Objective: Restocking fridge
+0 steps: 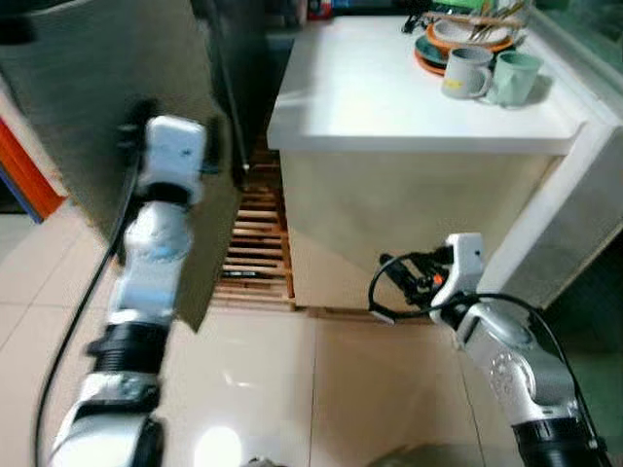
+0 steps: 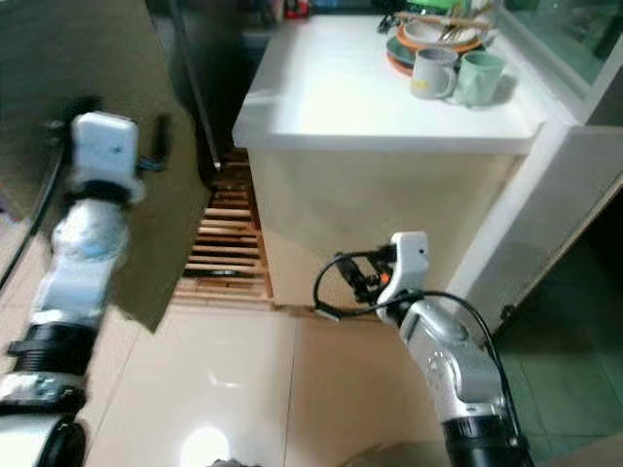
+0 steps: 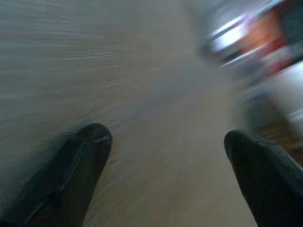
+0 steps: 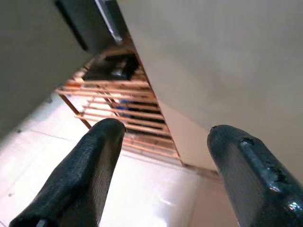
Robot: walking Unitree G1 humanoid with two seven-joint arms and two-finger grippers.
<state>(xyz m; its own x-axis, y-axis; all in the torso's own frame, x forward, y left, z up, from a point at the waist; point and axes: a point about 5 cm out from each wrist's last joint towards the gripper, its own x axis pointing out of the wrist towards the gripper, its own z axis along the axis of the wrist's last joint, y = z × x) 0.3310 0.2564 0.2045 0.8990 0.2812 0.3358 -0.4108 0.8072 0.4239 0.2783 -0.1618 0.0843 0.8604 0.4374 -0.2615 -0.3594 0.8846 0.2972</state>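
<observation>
Left wrist view: left gripper (image 3: 163, 142) fingers spread before blurred grey fridge door (image 1: 117, 88).

Grey brushed-metal fridge door (image 1: 117, 117) is standing right against the left tool (image 3: 161, 156), blocking forward reach. White tabletop (image 1: 389, 92) and its beige cabinet front (image 1: 409, 224) are walling off the right tool (image 4: 161, 142). Glossy beige tiled floor (image 1: 292, 389) between them is lying free; slatted wooden rack (image 1: 258, 243) is filling the gap behind.
</observation>
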